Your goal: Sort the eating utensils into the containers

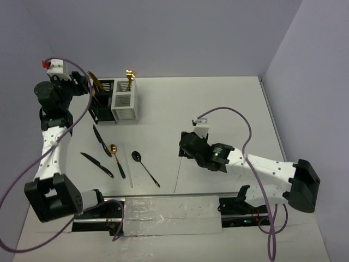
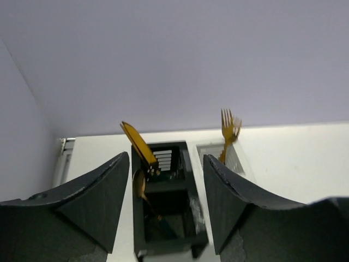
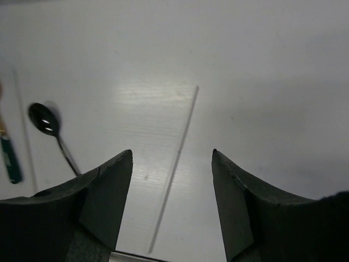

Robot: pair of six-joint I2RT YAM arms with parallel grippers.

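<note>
Your right tool (image 3: 171, 152) hangs wide and empty over the thin white stick (image 3: 188, 117) — it lies flat on the desk (image 3: 272, 82) between the jaws, long axis running ahead, slightly rightward.

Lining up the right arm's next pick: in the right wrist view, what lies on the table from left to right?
Green-handled utensil → faint white stick → black spoon → long white stick
</note>
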